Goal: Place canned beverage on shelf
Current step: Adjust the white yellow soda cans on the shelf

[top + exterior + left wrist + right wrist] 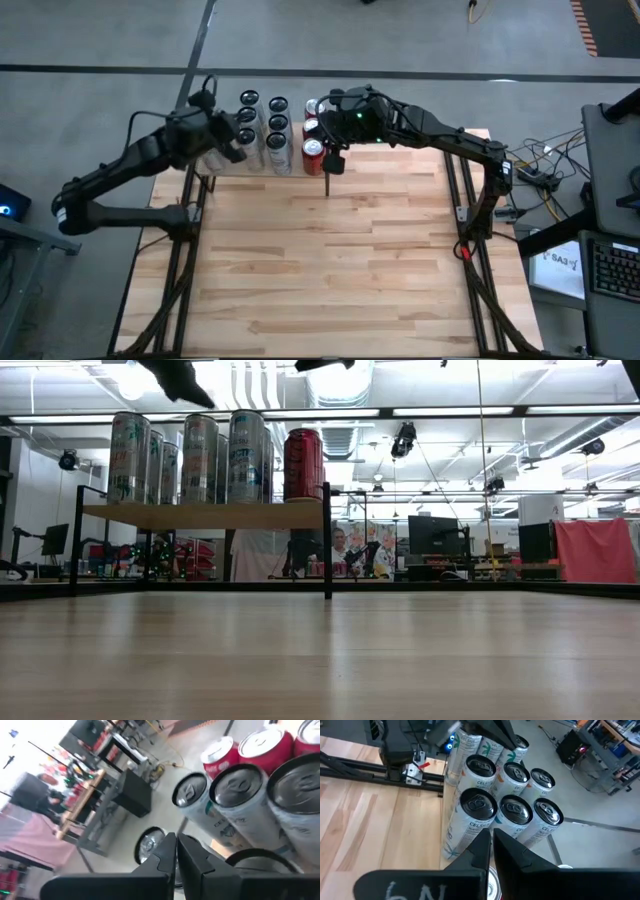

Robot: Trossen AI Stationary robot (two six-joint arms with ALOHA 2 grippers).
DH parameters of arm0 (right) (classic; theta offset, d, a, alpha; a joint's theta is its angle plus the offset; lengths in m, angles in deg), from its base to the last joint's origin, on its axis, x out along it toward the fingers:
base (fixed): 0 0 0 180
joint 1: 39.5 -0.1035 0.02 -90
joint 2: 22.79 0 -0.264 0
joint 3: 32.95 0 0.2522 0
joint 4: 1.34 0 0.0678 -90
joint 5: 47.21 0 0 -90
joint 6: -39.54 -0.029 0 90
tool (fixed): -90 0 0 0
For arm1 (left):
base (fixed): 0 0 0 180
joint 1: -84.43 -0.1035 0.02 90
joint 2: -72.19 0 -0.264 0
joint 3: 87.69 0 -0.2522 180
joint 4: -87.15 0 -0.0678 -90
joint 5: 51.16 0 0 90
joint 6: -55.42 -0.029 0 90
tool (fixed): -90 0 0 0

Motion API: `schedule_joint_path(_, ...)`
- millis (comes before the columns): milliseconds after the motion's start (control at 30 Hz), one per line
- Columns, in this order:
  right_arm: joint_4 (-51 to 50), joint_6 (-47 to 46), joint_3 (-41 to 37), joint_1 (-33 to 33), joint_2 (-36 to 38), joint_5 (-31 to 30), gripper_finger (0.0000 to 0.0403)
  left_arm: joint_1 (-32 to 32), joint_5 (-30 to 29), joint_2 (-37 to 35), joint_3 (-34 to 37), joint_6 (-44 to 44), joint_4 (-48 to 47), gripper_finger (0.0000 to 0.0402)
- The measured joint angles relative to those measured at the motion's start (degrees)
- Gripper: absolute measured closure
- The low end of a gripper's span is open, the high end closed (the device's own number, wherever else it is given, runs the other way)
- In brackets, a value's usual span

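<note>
A pale wood tabletop (330, 260) of butt-jointed planks fills the lower centre of the high view, carried on a black metal frame, with grey concrete floor around it. At the top edge of the tabletop, in the upper centre of that frame, the shelf (262, 172) is seen crowded with cans. In the low view the shelf (205, 514) appears at the upper left as a pale plank on thin black posts. On it tall silver cans (200, 458) are lined up, with a red can (303, 463) at the right end of the row, standing upright on the plank.

The left gripper (232, 140) is held over the silver cans at the upper left of the high view. In the left wrist view its fingers (165, 856) are seen closed together with nothing between them, above silver can tops (239, 787) and red ones (265, 745). The right gripper (328, 160) is held over the red cans (313, 152) at the upper centre. Its fingers (482, 847) are likewise pressed shut and empty, with the silver cans (480, 805) beyond them.

Behind the tabletop, in the low view, an open workshop is shown with ceiling strip lights, monitors (432, 535) on desks, a red cloth (597, 550) at the right, and seated people (340, 552) at the centre
</note>
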Motion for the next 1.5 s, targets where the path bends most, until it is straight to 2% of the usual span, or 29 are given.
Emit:
schedule_joint_path(67, -0.3, 0.0, 0.0, 0.0, 0.0, 0.0, 0.0390, -3.3, 2.9, 1.0, 0.0, 0.9, -0.3, 0.0402)
schedule_joint_path(233, -2.0, 0.1, 0.0, 0.0, 0.0, 0.0, 0.0390, -7.9, 5.1, 1.8, 0.0, 2.6, -1.0, 0.0402)
schedule_joint_path(400, -3.5, 0.5, 0.0, 0.0, 0.0, 0.0, 0.0390, -10.3, 14.0, 1.9, 0.0, 2.5, -0.9, 0.0402)
schedule_joint_path(900, -5.2, 2.1, 0.0, 0.1, 0.0, -0.1, 0.0390, -13.1, 13.4, 5.6, 0.0, 2.6, -0.9, 0.0402)
schedule_joint_path(1300, -4.9, 2.3, 0.0, 0.6, 0.0, 0.0, 0.0390, -13.1, 13.4, 4.0, 0.0, 4.6, -2.9, 0.0402)
schedule_joint_path(1500, -0.7, 1.9, 0.0, 1.1, 0.0, -0.1, 0.0390, -13.0, 13.8, 1.2, -1.5, 5.5, -0.9, 0.0402)
